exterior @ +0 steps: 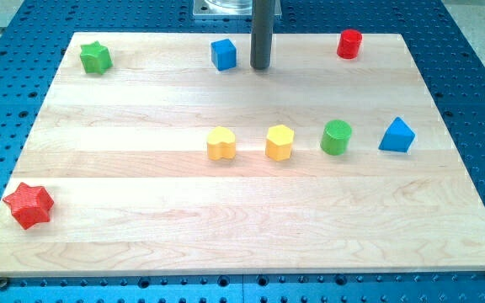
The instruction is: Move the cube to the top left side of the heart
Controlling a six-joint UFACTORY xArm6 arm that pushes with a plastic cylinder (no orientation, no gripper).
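A blue cube sits near the board's top edge, left of centre. A yellow heart lies in the middle of the board, well below the cube. My tip stands just to the right of the cube, a small gap apart from it and far above the heart.
A yellow hexagon, a green cylinder and a blue triangle line up right of the heart. A red cylinder is at top right, a green star at top left, a red star at bottom left.
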